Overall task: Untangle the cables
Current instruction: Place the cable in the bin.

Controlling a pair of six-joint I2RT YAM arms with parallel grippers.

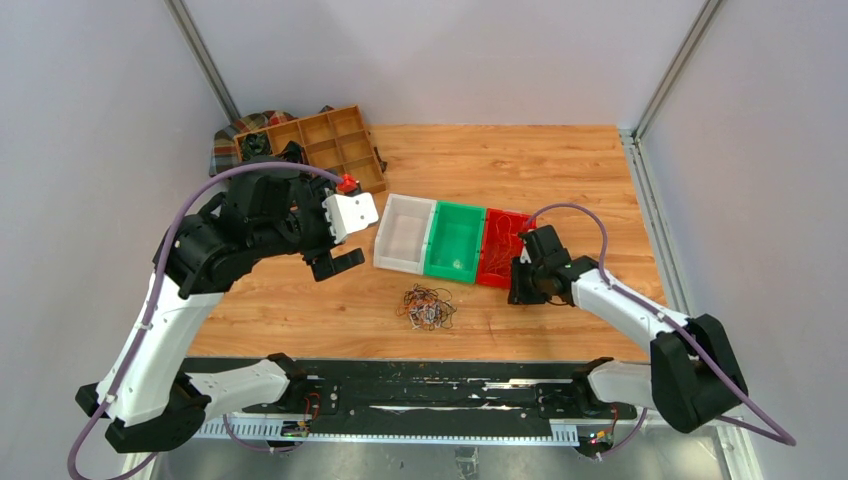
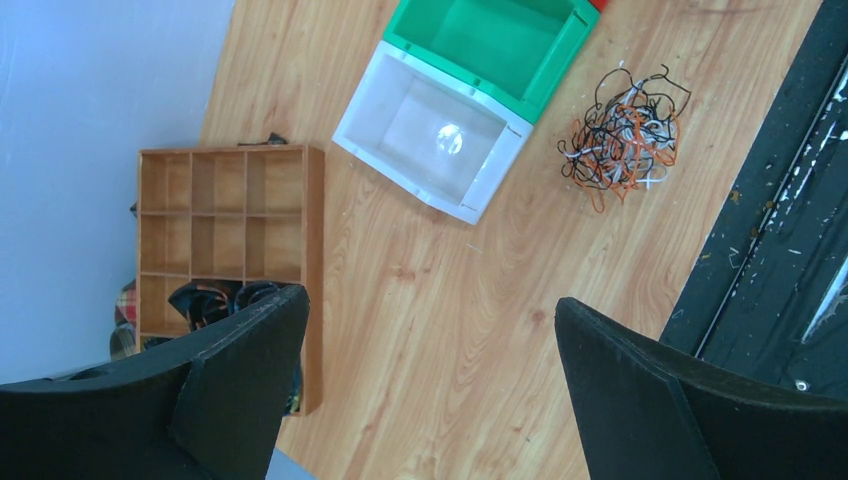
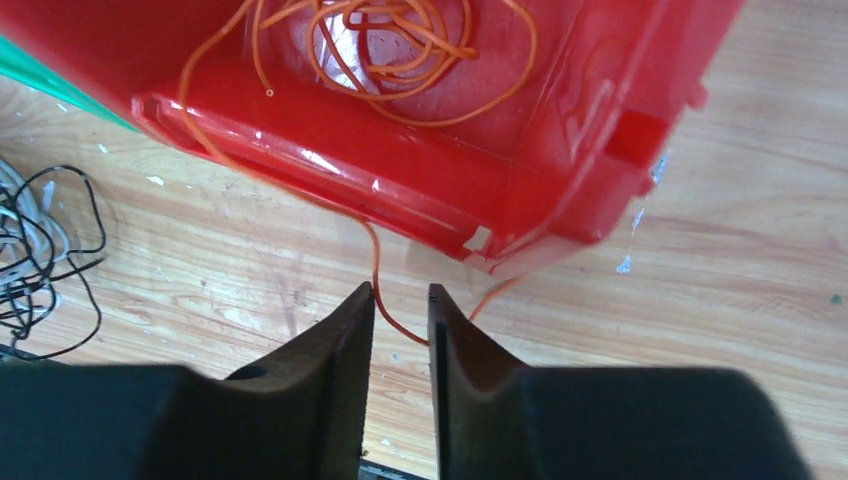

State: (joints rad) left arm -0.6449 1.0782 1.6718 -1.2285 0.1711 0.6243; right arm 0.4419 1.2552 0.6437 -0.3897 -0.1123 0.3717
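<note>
Orange cables (image 3: pixel 400 50) are already gathered in the red bin (image 3: pixel 560 150). One strand (image 3: pixel 385 300) trails over its wall and is bracketed, unclamped, between the narrowly parted right fingers (image 3: pixel 330 370). A mixed tangle (image 2: pixel 625 135) is left on the desk (image 2: pixel 420 300), well ahead of the wide-spread left fingers (image 2: pixel 240 370).

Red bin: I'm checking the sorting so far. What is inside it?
Only loose orange cables show inside the red bin. One strand trails over its near wall, between the fingers of the right hand. The wrist view cuts off its far floor.
</note>
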